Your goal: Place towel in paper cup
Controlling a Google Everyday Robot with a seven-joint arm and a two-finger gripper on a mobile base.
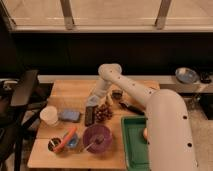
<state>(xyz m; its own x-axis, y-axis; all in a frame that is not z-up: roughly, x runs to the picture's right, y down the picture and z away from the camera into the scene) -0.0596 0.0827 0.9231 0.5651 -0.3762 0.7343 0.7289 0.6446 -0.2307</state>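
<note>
A light wooden table (75,92) stands before a dark wall, with a row of bright windows (115,12) above; a dark chair (22,92) is at the left side of the table, and on a ledge at the right lies a grey-blue dish (186,75). The white robot arm (130,90) comes from the lower right, bends at its elbow over the far part of the table and goes down to the middle; the gripper (93,99) is low over the middle of the table, beside a cluster of dark red grapes (104,113). The jaws are open over the towel (91,104), a small pale grey-blue piece which lies at their tip, just above a dark rectangular bar (89,116). The paper cup (49,115) stands upright near the left edge, well apart from the gripper; a blue pad (70,116) lies between the cup and the dark bar. In front are a purple bowl (97,137), a carrot (65,138) and a small dark tin (53,144); a green tray (131,150) is at the right front corner.
</note>
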